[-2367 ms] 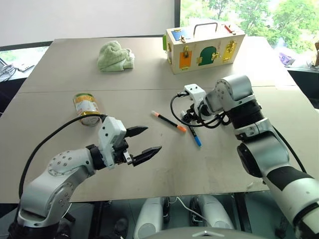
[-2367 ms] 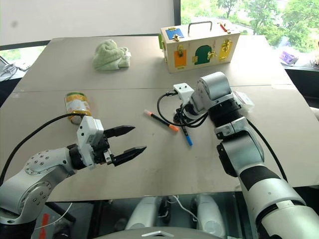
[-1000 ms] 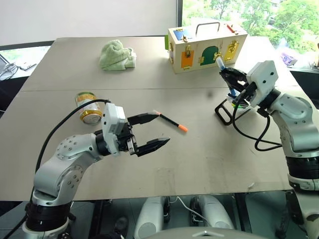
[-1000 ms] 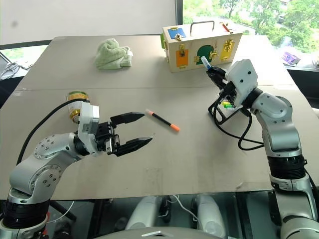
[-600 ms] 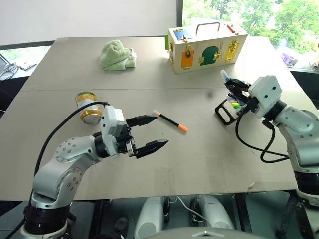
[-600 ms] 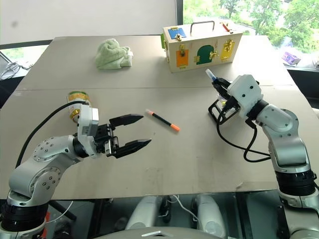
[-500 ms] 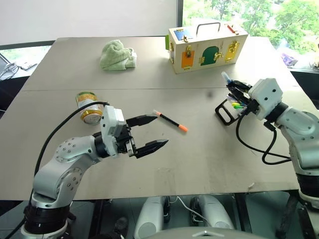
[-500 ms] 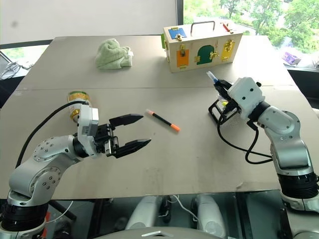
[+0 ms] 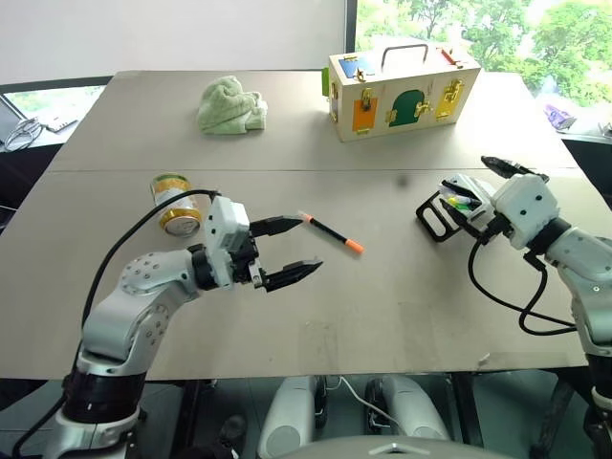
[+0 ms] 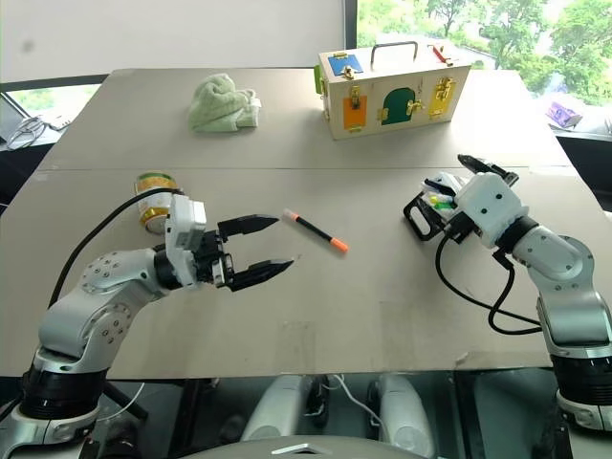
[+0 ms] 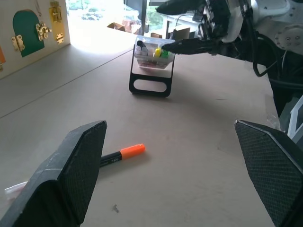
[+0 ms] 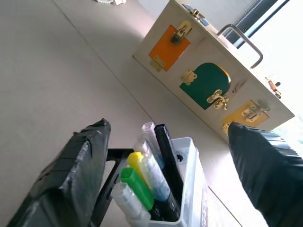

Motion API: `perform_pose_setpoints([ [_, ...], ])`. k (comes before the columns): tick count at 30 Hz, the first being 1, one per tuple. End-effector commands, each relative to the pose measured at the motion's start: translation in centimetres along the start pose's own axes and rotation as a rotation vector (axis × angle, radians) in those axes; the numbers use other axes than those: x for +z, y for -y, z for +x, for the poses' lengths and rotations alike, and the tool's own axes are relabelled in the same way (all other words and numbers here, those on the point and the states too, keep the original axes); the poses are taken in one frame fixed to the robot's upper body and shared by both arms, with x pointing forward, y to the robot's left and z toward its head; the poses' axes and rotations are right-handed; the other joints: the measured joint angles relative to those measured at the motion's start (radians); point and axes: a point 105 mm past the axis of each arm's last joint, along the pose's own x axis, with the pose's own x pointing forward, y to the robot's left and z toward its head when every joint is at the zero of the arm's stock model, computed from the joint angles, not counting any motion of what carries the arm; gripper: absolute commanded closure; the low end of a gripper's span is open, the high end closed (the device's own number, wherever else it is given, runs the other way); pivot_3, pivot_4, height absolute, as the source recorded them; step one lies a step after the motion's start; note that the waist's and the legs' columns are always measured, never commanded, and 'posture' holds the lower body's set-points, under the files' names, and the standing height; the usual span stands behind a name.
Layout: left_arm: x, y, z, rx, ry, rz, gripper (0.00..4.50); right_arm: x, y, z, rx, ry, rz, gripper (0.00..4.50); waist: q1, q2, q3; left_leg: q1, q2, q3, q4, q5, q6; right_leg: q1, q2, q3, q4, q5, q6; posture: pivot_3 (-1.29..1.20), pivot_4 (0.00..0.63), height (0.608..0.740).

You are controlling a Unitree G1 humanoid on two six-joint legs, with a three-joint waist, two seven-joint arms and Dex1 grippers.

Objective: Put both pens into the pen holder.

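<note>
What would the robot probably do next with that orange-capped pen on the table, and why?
Probably the left gripper eases forward until its open fingers straddle the orange-capped pen, then closes. That pen lies loose on the table just ahead of it, while a black pen already sits in the pen holder and the right gripper stands open.

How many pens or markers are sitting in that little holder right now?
6 visible: a black pen, two clear-capped ones, a yellow, a green and a pale one, all standing in the holder. More may be hidden behind them.
</note>
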Motion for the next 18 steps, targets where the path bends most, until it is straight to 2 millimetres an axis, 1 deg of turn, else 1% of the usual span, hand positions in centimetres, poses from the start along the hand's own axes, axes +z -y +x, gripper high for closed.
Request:
perform_pose_setpoints([
  [1, -0.9, -2.0, 0.3, 0.028, -0.144, 0.094, 0.00, 4.4, -1.6, -1.3, 0.115, 0.142, 0.219, 0.12, 0.000, 0.000, 0.000, 0.000, 0.000, 0.000, 0.000, 0.000, 0.000, 0.000, 0.000, 0.000, 0.000, 0.000, 0.000, 0.00, 0.150, 0.740],
  [2, -1.4, -2.9, 0.7, 0.018, -0.218, 0.119, 0.00, 5.5, -2.9, -2.0, 0.203, 0.169, 0.284, 0.12, 0.003, 0.000, 0.000, 0.000, 0.000, 0.000, 0.000, 0.000, 0.000, 0.000, 0.000, 0.000, 0.000, 0.000, 0.000, 0.00, 0.150, 0.740],
  [4, -1.7, -4.8, 2.2, -0.067, -0.326, 0.166, 0.00, 6.5, -5.4, -3.8, 0.353, 0.147, 0.360, 0.12, 0.007, 0.000, 0.000, 0.000, 0.000, -0.001, 0.000, 0.000, 0.000, 0.001, 0.000, -0.001, 0.000, 0.000, 0.000, 0.00, 0.150, 0.740],
  [5, -1.5, -5.6, 3.0, -0.106, -0.353, 0.192, 0.00, 6.5, -6.4, -4.5, 0.401, 0.119, 0.383, 0.12, 0.029, 0.002, 0.001, 0.000, 0.000, -0.002, 0.000, 0.000, 0.000, 0.001, 0.000, -0.002, 0.000, 0.000, 0.000, 0.00, 0.150, 0.740],
  [6, -1.5, -6.1, 3.7, -0.152, -0.372, 0.208, 0.00, 6.3, -7.0, -5.1, 0.424, 0.087, 0.402, 0.12, 0.039, 0.001, 0.001, -0.001, -0.001, -0.004, 0.002, 0.000, 0.000, 0.002, -0.002, -0.005, -0.001, 0.000, 0.000, 0.00, 0.150, 0.740],
  [10, -2.4, -7.6, 6.6, -0.300, -0.460, 0.316, 0.00, 4.9, -9.2, -7.1, 0.465, -0.044, 0.433, 0.12, 0.028, 0.000, 0.000, -0.002, -0.001, -0.001, 0.004, -0.003, 0.005, 0.004, -0.003, -0.005, -0.004, 0.000, 0.000, 0.00, 0.150, 0.740],
  [12, -2.8, -8.1, 7.7, -0.333, -0.485, 0.346, 0.00, 4.7, -9.6, -7.5, 0.451, -0.065, 0.444, 0.12, 0.025, -0.001, 0.000, -0.003, -0.001, 0.000, 0.005, -0.004, 0.007, 0.004, -0.004, -0.004, -0.005, 0.002, -0.002, 0.00, 0.150, 0.740],
  [14, -3.4, -8.0, 9.1, -0.392, -0.531, 0.406, 0.00, 4.4, -9.7, -7.8, 0.401, -0.090, 0.444, 0.12, 0.021, -0.002, 0.001, -0.006, -0.001, 0.000, 0.006, -0.005, 0.008, 0.001, -0.003, -0.004, -0.005, 0.002, -0.002, 0.00, 0.150, 0.740],
  [16, -4.0, -7.9, 9.6, -0.436, -0.583, 0.446, 0.00, 4.3, -9.7, -7.9, 0.369, -0.100, 0.437, 0.12, 0.016, -0.003, 0.001, -0.007, -0.001, 0.000, 0.007, -0.004, 0.008, 0.001, -0.002, -0.004, -0.004, 0.002, -0.001, 0.00, 0.150, 0.740],
  [18, -5.0, -7.7, 9.5, -0.502, -0.675, 0.461, 0.55, 4.6, -9.7, -7.7, 0.311, -0.092, 0.446, 0.00, 0.016, -0.003, 0.001, -0.007, -0.001, 0.000, 0.007, -0.004, 0.007, 0.000, -0.001, -0.005, -0.004, 0.002, -0.001, 0.00, 0.150, 0.740],
])
